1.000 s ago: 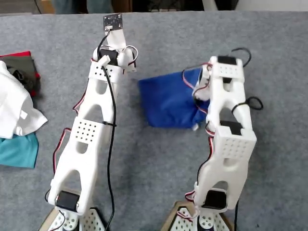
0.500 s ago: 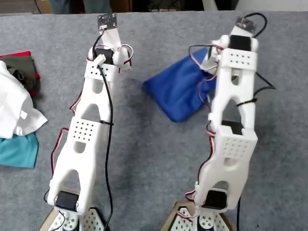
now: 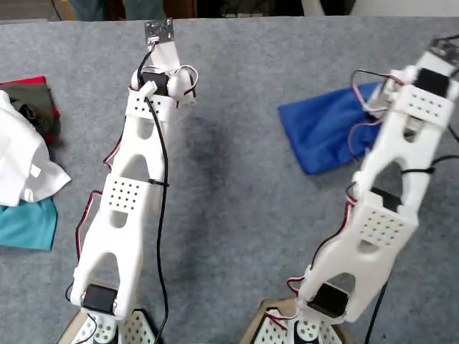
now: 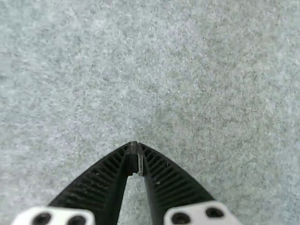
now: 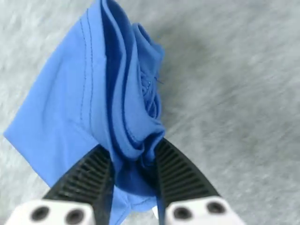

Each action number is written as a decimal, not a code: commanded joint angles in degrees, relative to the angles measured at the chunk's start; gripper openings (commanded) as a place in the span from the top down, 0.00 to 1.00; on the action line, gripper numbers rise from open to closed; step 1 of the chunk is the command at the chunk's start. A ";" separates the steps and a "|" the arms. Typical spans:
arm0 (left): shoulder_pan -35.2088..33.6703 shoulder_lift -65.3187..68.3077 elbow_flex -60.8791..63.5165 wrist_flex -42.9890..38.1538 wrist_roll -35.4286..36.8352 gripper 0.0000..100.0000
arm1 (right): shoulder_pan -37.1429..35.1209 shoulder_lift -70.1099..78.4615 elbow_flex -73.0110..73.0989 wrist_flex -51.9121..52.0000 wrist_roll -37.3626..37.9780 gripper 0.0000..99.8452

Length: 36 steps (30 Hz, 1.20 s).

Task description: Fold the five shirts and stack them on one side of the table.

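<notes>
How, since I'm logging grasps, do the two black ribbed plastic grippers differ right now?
The left gripper is shut on nothing, tips meeting above the bare grey felt table. The right gripper is shut on the folded blue cloth shirt, jaws held apart by fabric. Both are black and ribbed.

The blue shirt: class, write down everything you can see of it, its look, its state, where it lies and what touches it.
The blue shirt is plain, soft cloth of one bright blue, with stitched seam lines along one edge. It is folded into a compact packet, bunched only where the right tool grips it. It is being carried over the grey table, towards the right side. The right tool is shut on one gathered end, and the cloth fans out wider from there.
</notes>
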 commanded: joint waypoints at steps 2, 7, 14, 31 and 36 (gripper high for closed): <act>-0.04 -1.58 -1.27 -0.79 0.35 0.97 | 3.25 -0.48 -2.68 -2.90 1.32 0.99; -0.13 -1.58 -1.19 -0.70 0.35 0.97 | 4.75 -0.13 -2.59 -4.48 1.32 0.99; -0.48 -1.58 -1.19 -0.35 0.09 0.97 | 4.75 2.95 -3.21 -2.73 4.57 0.90; -36.79 -12.75 -4.35 15.38 -6.95 0.82 | 0.18 -4.62 -25.27 15.74 4.75 0.97; -50.07 -18.55 -4.26 17.41 -11.43 0.81 | -5.10 -6.46 -25.27 15.82 4.40 0.94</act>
